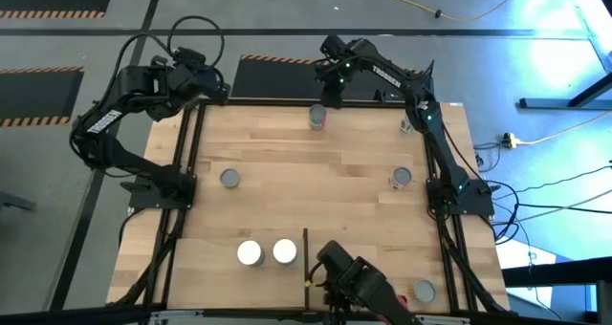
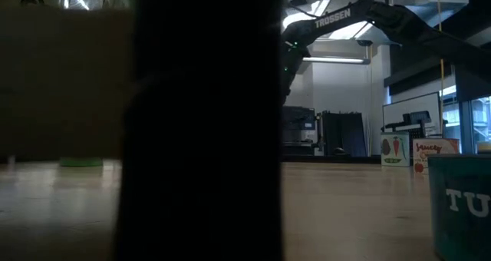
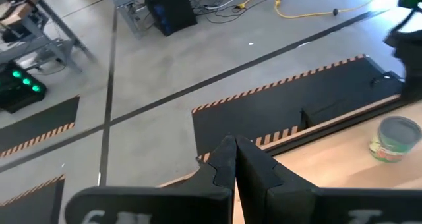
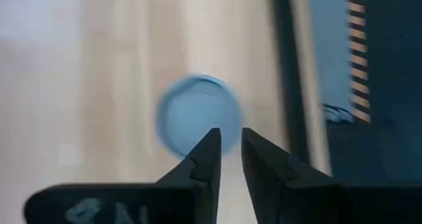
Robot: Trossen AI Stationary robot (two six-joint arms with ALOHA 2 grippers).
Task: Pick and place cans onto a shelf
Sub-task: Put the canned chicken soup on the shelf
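Observation:
Several small cans stand upright on the pale wooden shelf board (image 1: 316,201), which is edged by a black frame and has a thin divider bar (image 1: 305,253). A grey-topped can (image 1: 317,117) stands at the far edge. It also shows in the right wrist view (image 4: 198,112) and the left wrist view (image 3: 394,138). My right gripper (image 1: 325,94) hovers over it, its fingers (image 4: 227,141) a narrow gap apart, touching nothing. Two white-topped cans (image 1: 267,252) stand near the front. My left gripper (image 3: 235,145) is shut and empty beyond the far left corner (image 1: 206,81).
Other grey-topped cans stand at the left middle (image 1: 229,178), right middle (image 1: 402,177), far right (image 1: 406,124) and front right (image 1: 424,291). A dark mount (image 1: 359,285) sits at the front edge. In the low view a dark shape (image 2: 203,123) blocks the middle and a teal can (image 2: 460,207) stands close.

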